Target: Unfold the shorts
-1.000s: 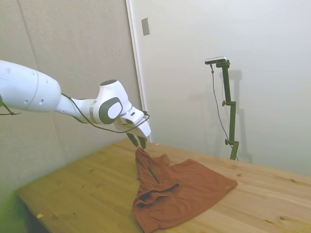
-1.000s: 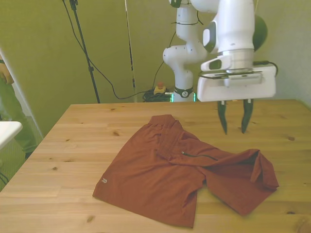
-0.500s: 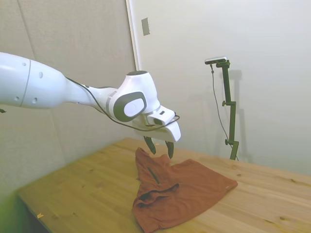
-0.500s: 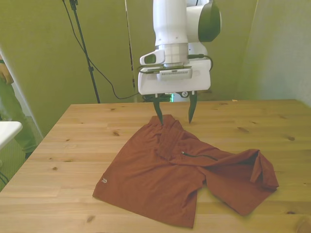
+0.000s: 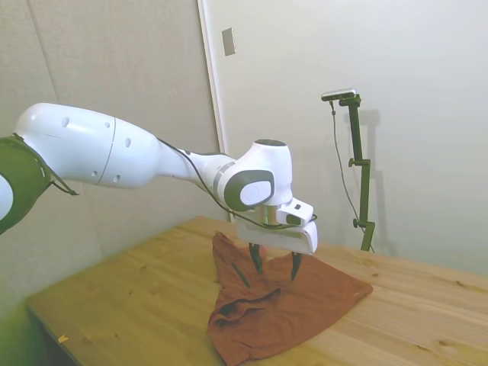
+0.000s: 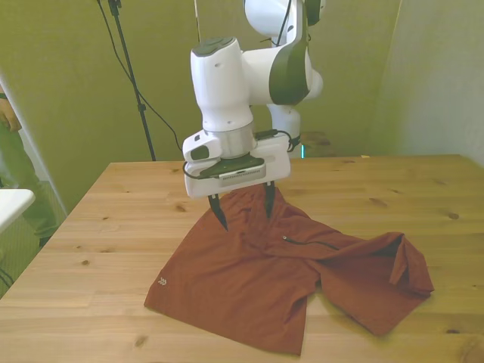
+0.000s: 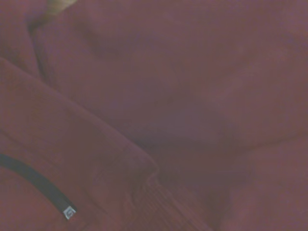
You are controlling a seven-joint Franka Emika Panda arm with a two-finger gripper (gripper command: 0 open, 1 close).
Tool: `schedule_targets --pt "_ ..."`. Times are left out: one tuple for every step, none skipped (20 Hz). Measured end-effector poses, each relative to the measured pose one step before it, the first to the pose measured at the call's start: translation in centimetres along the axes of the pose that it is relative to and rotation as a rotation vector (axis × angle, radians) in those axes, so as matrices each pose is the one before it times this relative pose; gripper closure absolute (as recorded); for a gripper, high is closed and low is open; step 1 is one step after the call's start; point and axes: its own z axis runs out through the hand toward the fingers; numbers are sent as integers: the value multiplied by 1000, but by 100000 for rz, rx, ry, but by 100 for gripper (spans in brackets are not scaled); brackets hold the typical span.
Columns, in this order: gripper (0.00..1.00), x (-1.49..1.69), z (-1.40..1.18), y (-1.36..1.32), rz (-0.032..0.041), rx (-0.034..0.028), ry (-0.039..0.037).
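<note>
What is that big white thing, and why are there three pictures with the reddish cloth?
The big white thing is a robot arm. At its end is a gripper, a hand with only two dark fingers. Right now the fingers are spread open and hold nothing.

The reddish cloth is a pair of shorts lying on a wooden table. The shorts are crumpled, with one leg bunched up at the front view's right. The robot's job is to spread them out flat.

The three pictures show the same moment from three cameras. One stands off to the side of the table, one looks across the table at the robot, and one sits on the robot's wrist, very close, so it sees only blurry fabric and a dark zipper.

The gripper hangs just above the shorts, pointing down.
</note>
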Motion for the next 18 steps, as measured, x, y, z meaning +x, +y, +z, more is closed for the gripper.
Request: schedule_targets --pt "0 154 447 -57 -386 -391 -1092" --pt "0 116 587 -176 -405 -325 -962" --pt "0 88 653 -230 -398 -290 -874" --pt "0 48 611 -184 -256 -250 -825" --pt "0 32 516 -190 -276 -172 -707" --pt "100 -10 347 -161 -247 -91 -510" --pt "100 -17 242 -124 -190 -51 -366" --pt "100 -37 111 -110 -178 13 -195" --pt "100 -45 58 -76 -126 23 -132" --pt "100 -29 52 -18 -34 -9 -113" --pt "100 -23 46 -17 -32 -8 -96" --pt "100 -39 64 -49 -86 4 -138" --pt "100 -54 84 -70 -122 5 -187" --pt "100 -74 133 -72 -112 -8 -275" --pt "100 -82 161 -49 -67 -16 -343" --pt "100 -68 137 -27 -39 -40 -284" --pt "100 -44 78 -36 -63 -44 -153" --pt "100 -29 44 -45 -69 -15 -71"
